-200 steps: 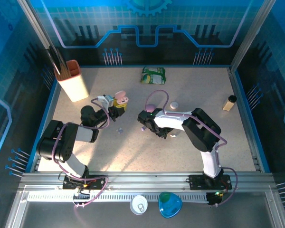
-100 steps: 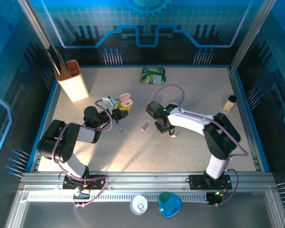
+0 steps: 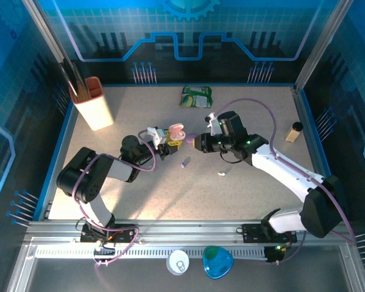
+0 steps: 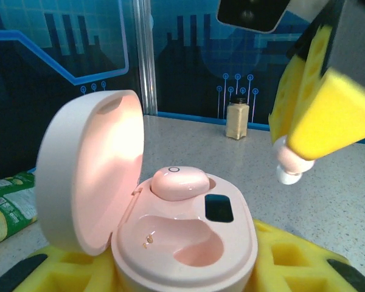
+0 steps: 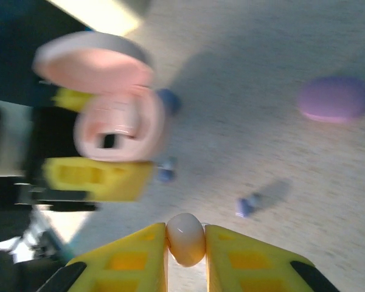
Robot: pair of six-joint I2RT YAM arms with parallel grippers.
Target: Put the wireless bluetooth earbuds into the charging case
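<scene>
Left tool clamping one case, right tool pinching one earbud, second earbud seated

Mostly black left arm, white right arm, lilac cables (yellow-padded end effector fingers)

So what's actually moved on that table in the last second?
The right gripper, shut on a pinkish earbud, has risen from the table and turned toward the open pink case. The left gripper, holding that case, carried it rightward to meet it. The lilac bud, green packet and orange holder stayed put.
</scene>
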